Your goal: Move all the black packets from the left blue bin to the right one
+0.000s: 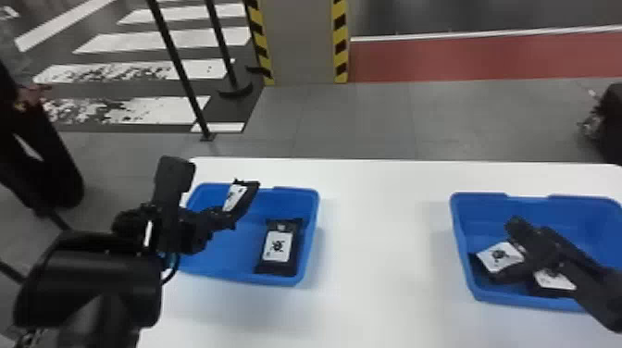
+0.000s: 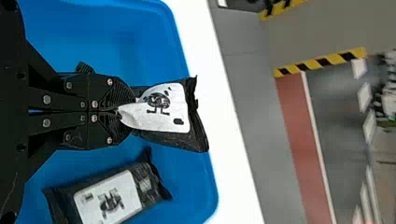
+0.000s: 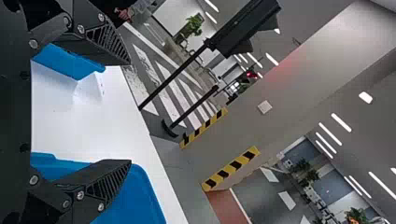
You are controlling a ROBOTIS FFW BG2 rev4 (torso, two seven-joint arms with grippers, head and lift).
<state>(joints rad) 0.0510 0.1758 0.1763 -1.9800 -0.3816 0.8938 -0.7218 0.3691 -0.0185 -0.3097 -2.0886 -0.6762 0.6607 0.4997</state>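
My left gripper (image 1: pixel 227 218) is over the left blue bin (image 1: pixel 217 268), shut on a black packet (image 1: pixel 236 198) with a white label. The left wrist view has the left gripper (image 2: pixel 122 111) pinching one end of that packet (image 2: pixel 161 109). Another black packet (image 2: pixel 109 198) lies on the bin floor, at the bin's right side in the head view. At the right blue bin (image 1: pixel 481 296), my right gripper (image 1: pixel 525 245) is above black packets (image 1: pixel 500 257) lying inside. In the right wrist view the right gripper (image 3: pixel 130 112) stands wide open, nothing between its fingers.
The white table (image 1: pixel 379 240) spans the gap between the two bins. Beyond its far edge are a grey floor, a pillar (image 1: pixel 303 41) with striped edges and black posts (image 1: pixel 183 69).
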